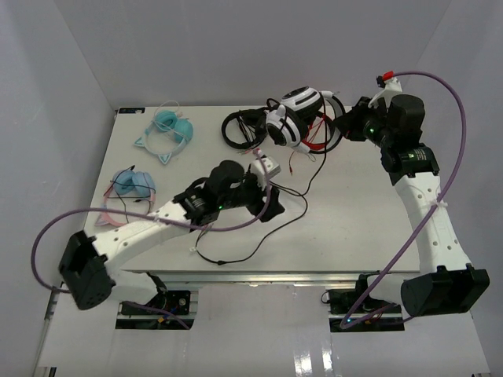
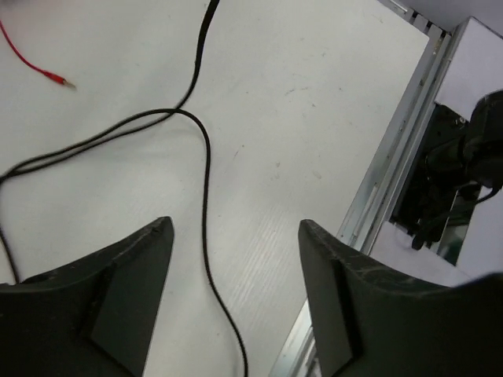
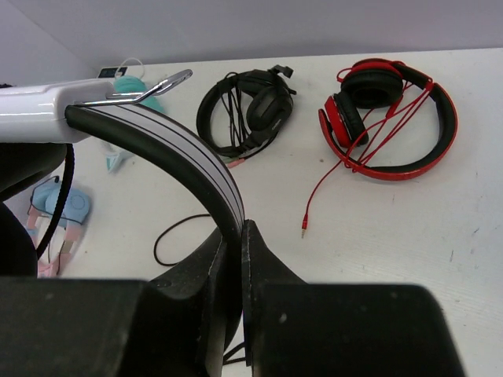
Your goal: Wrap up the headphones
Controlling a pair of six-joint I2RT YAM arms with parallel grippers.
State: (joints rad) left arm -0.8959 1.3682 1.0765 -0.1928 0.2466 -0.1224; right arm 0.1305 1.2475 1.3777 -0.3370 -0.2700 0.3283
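The white headphones [image 1: 295,110] are being held up near the far edge of the table [image 1: 354,236]. Their headband [image 3: 177,145] is being pinched tightly by the right gripper [image 3: 240,236]. The left gripper [image 2: 236,226] is being held spread wide, well above the thin black cable [image 2: 206,173] that is lying looped on the table, with nothing grasped.

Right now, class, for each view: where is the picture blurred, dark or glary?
Top external: even light, faint shadows, glare on the glossy near surface. Left wrist: cable crisp, left gripper dark and soft. Right wrist: right gripper a featureless black mass, the headphones headband sharp.
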